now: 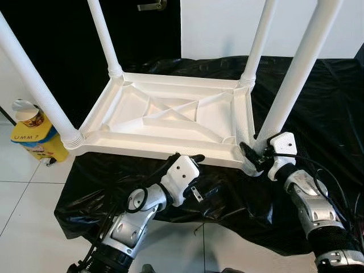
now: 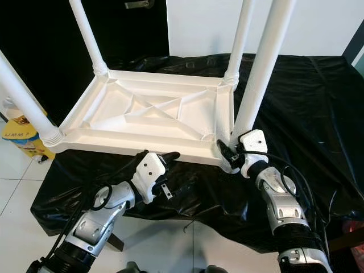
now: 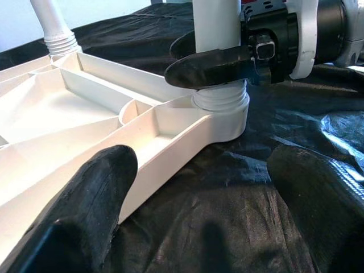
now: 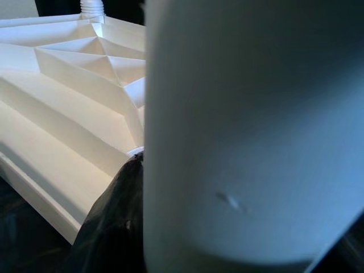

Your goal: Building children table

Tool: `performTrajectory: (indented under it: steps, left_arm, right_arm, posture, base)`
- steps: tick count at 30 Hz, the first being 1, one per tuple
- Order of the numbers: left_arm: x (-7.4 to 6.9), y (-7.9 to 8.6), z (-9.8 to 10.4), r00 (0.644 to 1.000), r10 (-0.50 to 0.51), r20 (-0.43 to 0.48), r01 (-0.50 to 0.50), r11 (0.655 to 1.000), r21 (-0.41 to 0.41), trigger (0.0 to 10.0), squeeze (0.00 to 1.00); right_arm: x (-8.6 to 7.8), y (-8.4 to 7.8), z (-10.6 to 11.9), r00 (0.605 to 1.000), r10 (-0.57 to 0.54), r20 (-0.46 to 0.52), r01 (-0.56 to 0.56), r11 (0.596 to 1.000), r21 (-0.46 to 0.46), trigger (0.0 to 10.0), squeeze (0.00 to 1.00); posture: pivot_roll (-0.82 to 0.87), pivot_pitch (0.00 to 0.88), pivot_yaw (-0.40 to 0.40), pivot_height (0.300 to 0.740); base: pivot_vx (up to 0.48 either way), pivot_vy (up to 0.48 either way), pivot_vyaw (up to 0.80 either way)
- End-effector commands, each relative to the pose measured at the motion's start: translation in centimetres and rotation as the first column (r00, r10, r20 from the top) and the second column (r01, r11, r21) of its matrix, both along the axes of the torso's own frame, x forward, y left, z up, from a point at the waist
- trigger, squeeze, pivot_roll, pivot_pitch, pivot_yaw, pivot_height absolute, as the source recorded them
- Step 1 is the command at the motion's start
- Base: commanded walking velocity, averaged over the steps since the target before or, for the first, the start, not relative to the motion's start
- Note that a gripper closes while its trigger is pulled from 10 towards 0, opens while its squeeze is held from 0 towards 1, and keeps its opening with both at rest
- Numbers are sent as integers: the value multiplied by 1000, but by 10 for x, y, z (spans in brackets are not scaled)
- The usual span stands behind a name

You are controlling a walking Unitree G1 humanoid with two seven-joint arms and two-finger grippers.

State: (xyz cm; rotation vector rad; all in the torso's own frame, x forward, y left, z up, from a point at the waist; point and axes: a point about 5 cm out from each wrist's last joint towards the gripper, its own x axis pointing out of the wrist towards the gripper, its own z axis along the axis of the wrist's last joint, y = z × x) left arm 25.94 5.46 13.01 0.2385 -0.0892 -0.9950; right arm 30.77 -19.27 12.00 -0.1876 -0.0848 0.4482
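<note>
The white children's table [image 1: 149, 144] lies upside down on a black cloth, with its legs screwed in and pointing up. My right gripper [image 1: 253, 154] is shut on the base of the near right leg [image 1: 296, 74], just above its threaded collar [image 3: 220, 101]. In the right wrist view that leg [image 4: 250, 131] stands very close, with one black finger [image 4: 108, 227] against it. My left gripper [image 1: 199, 176] is open, low by the table's front rim. One of its fingers [image 3: 85, 216] is at the rim, and the other [image 3: 318, 199] is over the cloth.
The black cloth [image 1: 324, 96] covers a low platform whose front edge drops to white floor tiles [image 1: 28, 193]. A yellow container [image 1: 37, 136] with a cup on it stands on the floor at the left. A dark door [image 1: 57, 34] is behind.
</note>
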Motion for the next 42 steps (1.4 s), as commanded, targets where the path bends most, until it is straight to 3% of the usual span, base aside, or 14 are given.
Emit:
performTrajectory:
  steps: [1, 2, 3, 13, 17, 23, 26, 31, 33, 34, 35, 42]
  left_arm:
    - [1, 2, 0, 1000, 2, -3, -2, 1000, 9, 10000, 0]
    - [1, 2, 0, 1000, 4, -4, -4, 1000, 9, 10000, 0]
    - [0, 1, -1, 1000, 4, -5, -4, 1000, 6, 10000, 0]
    - [-1, -1, 0, 1000, 3, -4, -3, 1000, -1, 10000, 0]
    - [-2, -1, -1, 1000, 9, -12, -9, 1000, -7, 10000, 0]
    - [-3, -2, -1, 1000, 2, -12, -2, 1000, -7, 10000, 0]
    - [-3, -2, -1, 1000, -6, -13, 6, 1000, -3, 10000, 0]
    - [-3, -2, -1, 1000, -7, -13, 7, 1000, -3, 10000, 0]
    - [-3, -3, -1, 1000, -11, -12, 11, 1000, -3, 10000, 0]
    - [-3, -3, -1, 1000, -11, -12, 11, 1000, -3, 10000, 0]
    - [-3, -4, -2, 1000, -12, -13, 12, 1000, -3, 10000, 0]
    - [-3, -4, -1, 1000, -13, -13, 13, 1000, -5, 10000, 0]
  right_arm:
    - [-2, 11, -10, 997, 64, -46, -66, 997, -43, 0, 0]
    - [-2, 11, -12, 996, 69, -48, -71, 997, -42, 0, 0]
    - [-2, 9, -12, 997, 56, -53, -58, 998, -36, 10000, 0]
    - [0, 0, -11, 998, -20, -56, 19, 1000, -9, 10000, 0]
    - [-4, -4, -14, 986, -154, -58, 156, 987, 29, 10000, 0]
    - [-10, 2, -17, 967, -247, -54, 250, 966, 71, 10000, 0]
    - [-17, 7, -21, 907, -415, -73, 420, 901, 106, 10000, 0]
    - [-18, 8, -22, 892, -444, -81, 451, 886, 111, 10000, 0]
    - [-21, 14, -27, 825, -554, -108, 564, 816, 123, 10000, 0]
    - [-21, 14, -27, 825, -554, -108, 564, 816, 123, 10000, 0]
    - [-22, 18, -28, 795, -595, -115, 606, 786, 126, 10000, 0]
    - [-25, 31, -27, 791, -600, -123, 612, 777, 147, 10000, 0]
  posture:
    - [67, 54, 11, 740]
    - [67, 54, 11, 740]
    - [66, 58, 7, 740]
    - [61, 68, 4, 740]
    - [50, 73, 2, 740]
    - [45, 77, 13, 740]
    - [45, 76, 16, 740]
    - [45, 76, 16, 740]
    - [43, 73, 9, 740]
    - [43, 73, 9, 740]
    - [43, 73, 9, 740]
    - [42, 71, 7, 740]
  base:
    - [0, 0, 0]
    - [0, 0, 0]
    - [0, 0, 0]
    - [0, 0, 0]
    - [0, 0, 0]
    - [0, 0, 0]
    - [0, 0, 0]
    - [0, 0, 0]
    - [0, 0, 0]
    - [0, 0, 0]
    - [0, 0, 0]
    - [0, 0, 0]
